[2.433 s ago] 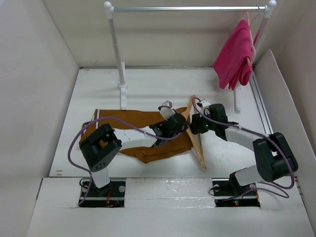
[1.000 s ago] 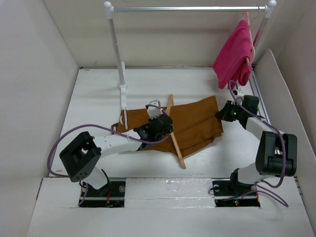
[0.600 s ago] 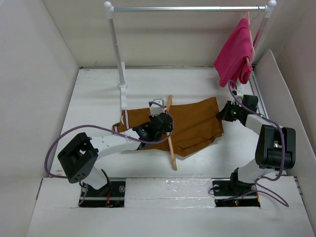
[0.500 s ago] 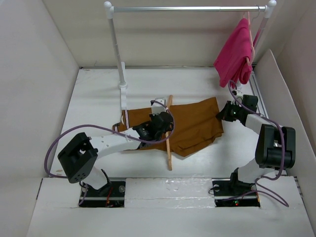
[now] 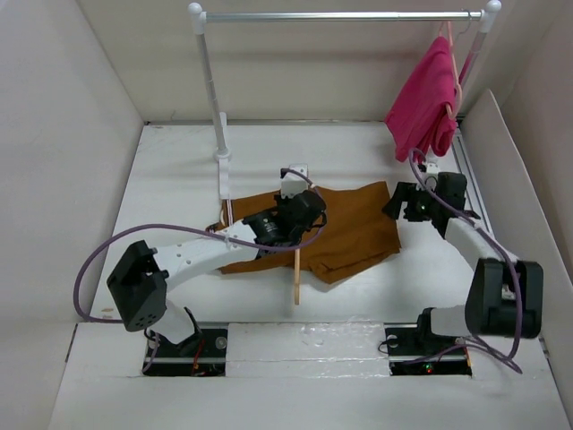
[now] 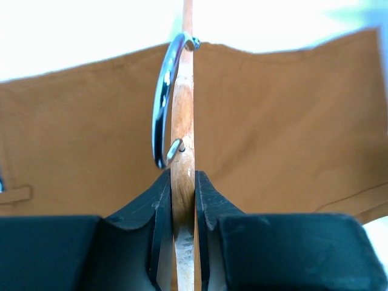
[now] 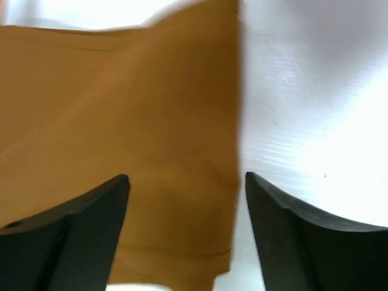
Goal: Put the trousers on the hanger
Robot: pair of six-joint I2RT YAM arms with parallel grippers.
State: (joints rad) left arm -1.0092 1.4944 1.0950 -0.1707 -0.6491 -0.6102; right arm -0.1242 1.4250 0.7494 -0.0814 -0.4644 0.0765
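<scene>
The rust-brown trousers point(image 5: 354, 228) lie folded flat on the white table. The tan wooden hanger point(image 5: 296, 273) stands edge-on over their left half, one arm reaching toward the near edge. My left gripper point(image 5: 291, 208) is shut on the hanger point(image 6: 182, 133) just below its metal hook point(image 6: 160, 103), over the cloth point(image 6: 285, 133). My right gripper point(image 5: 400, 202) is open and empty above the trousers' right edge point(image 7: 151, 133), its two fingers point(image 7: 79, 224) spread wide.
A white-and-silver clothes rail point(image 5: 340, 15) stands at the back, with a bright pink garment point(image 5: 428, 98) hanging at its right end. The rail's left post point(image 5: 218, 116) rises just behind the trousers. White walls enclose the table on the left, back and right.
My left gripper has swung the hanger round and shifted it to the left over the trousers. My right gripper has let go of the trousers' right edge and lifted slightly.
</scene>
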